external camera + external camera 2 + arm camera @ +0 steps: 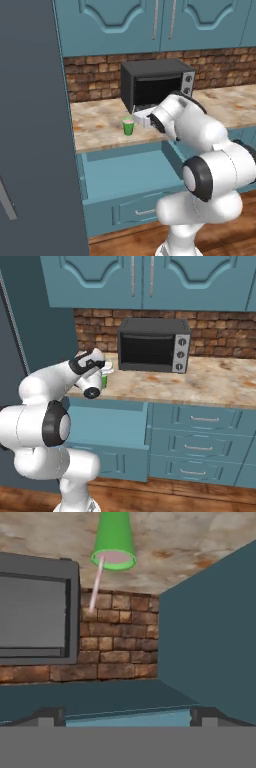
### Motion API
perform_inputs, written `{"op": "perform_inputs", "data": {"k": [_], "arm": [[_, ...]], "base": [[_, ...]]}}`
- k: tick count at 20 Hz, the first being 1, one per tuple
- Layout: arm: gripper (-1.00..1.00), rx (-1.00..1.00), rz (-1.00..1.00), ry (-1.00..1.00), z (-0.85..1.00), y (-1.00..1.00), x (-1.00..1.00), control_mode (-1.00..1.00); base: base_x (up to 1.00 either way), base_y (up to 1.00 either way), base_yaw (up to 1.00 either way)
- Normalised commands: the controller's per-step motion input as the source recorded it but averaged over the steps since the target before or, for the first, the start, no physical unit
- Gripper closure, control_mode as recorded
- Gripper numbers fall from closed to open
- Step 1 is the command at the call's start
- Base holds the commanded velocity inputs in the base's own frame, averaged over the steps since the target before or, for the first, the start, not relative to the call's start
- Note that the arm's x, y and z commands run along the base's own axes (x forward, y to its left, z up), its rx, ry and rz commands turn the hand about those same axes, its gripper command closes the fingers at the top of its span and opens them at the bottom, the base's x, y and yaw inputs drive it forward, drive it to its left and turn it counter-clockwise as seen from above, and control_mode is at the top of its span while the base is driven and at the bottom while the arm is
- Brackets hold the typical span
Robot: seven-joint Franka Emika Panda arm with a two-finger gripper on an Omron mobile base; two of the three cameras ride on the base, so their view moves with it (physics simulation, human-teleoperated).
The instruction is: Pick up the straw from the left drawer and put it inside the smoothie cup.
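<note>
We see the smoothie cup standing upright on the marbled counter, near the counter's front edge and toward its left end, just left of the black oven that sits against the brick back wall. In the hand view, which is rolled upside down, the smoothie cup hangs from the top of the picture with its pink-filled rim facing us, and the straw rises out of that rim, one end inside the cup and the rest leaning out at a slant across the brick wall beside the oven's grey door. The straw is too thin for us to make out in the base views. Below the counter's front edge the left drawer stands pulled out, its plain teal inside showing; from the right base view the left drawer juts forward beside the narrower drawers with silver bar handles. The gripper shows two dark tips set wide apart with nothing between them. In the left base view the arm's wrist hovers over the counter's front edge, just right of the cup and apart from it; in the right base view the hand hides most of the smoothie cup
</note>
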Motion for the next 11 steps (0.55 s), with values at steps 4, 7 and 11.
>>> {"op": "perform_inputs", "data": {"k": [4, 7, 11], "arm": [[-1.00, -0.08, 0.00, 0.10, 0.53, -0.55, -1.00, -1.00], [-1.00, -0.06, 0.00, 0.08, 0.32, -0.60, -1.00, -1.00], [-1.00, -0.05, 0.00, 0.01, 0.64, -0.54, -1.00, -1.00]], "base": [[0.00, 0.00, 0.00], [0.00, 0.00, 0.00], [0.00, 0.00, 0.00]]}}
